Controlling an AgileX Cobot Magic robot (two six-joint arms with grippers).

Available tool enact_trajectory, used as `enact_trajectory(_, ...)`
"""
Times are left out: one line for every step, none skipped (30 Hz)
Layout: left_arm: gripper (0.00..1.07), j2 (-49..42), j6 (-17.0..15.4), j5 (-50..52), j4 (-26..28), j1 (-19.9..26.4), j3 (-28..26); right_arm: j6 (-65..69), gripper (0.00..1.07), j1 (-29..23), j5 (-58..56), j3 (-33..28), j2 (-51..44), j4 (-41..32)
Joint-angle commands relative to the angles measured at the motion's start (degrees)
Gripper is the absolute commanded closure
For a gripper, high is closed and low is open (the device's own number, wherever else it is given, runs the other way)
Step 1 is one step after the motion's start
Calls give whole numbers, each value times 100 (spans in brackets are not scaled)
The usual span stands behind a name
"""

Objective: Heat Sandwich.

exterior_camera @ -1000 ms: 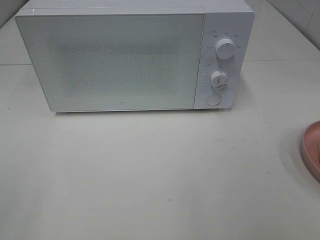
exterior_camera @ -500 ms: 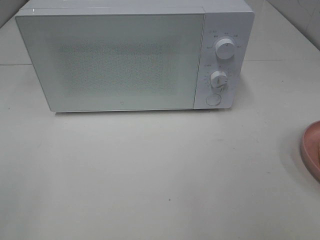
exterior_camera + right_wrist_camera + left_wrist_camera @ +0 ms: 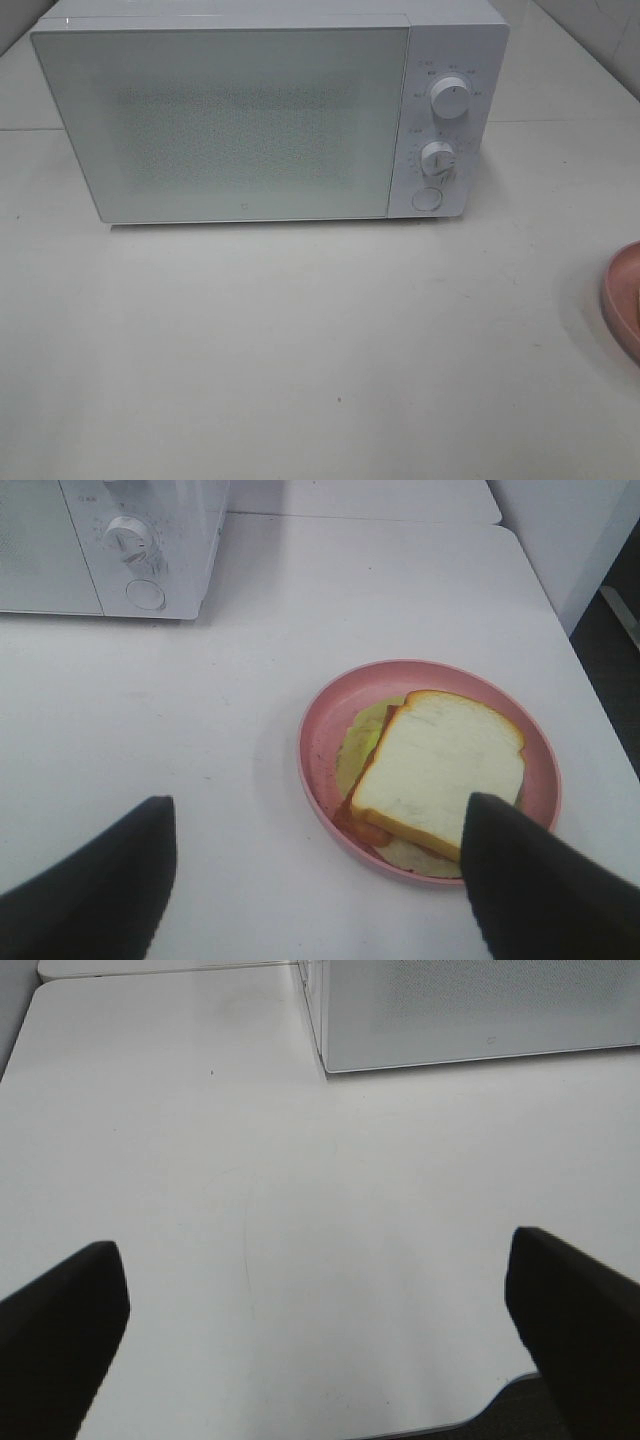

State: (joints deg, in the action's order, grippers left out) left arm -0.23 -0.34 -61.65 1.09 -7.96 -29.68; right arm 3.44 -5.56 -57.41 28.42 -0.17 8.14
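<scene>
Pale, smooth tabletop (image 3: 300,350): broad and matte, carrying everything listed below.

White box-shaped microwave oven (image 3: 230,120): stands at the far side of the table, door closed, its speckled front panel facing the room. Two round white dials (image 3: 451,98) sit one above the other on its right-hand control strip, with a round button beneath them.

Round pink plate (image 3: 330,710): rests on the table to the right of the oven, well apart from it; only its edge shows from the high camera.

Sandwich of pale white bread with tan crust (image 3: 440,770): lies flat on the pink plate, yellow-green and reddish filling showing at its edges.

Left gripper (image 3: 315,1330): dark fingers spread wide apart, holding nothing, above bare table near the oven's front left corner.

Right gripper (image 3: 320,880): dark fingers apart, empty, poised near the plate, one fingertip overlapping its rim in the wrist view.
</scene>
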Motion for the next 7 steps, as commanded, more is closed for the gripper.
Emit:
enact_trajectory(9, -97, -23, 23, -23, 6, 6, 23, 32, 40, 40, -17, -166, 23)
enact_trajectory(9, -97, -23, 23, -23, 6, 6, 23, 32, 40, 40, -17, -166, 23)
enact_trajectory(9, -97, -23, 23, -23, 6, 6, 23, 32, 40, 40, -17, -166, 23)
enact_trajectory(9, -97, -23, 23, -23, 6, 6, 23, 32, 40, 40, -17, -166, 23)
enact_trajectory(9, -97, -23, 23, -23, 6, 6, 23, 32, 40, 40, -17, -166, 29)
enact_trajectory(9, -97, -23, 23, -23, 6, 6, 23, 32, 40, 40, -17, -166, 29)
enact_trajectory(9, -97, -23, 23, -23, 6, 6, 23, 32, 40, 40, -17, -166, 29)
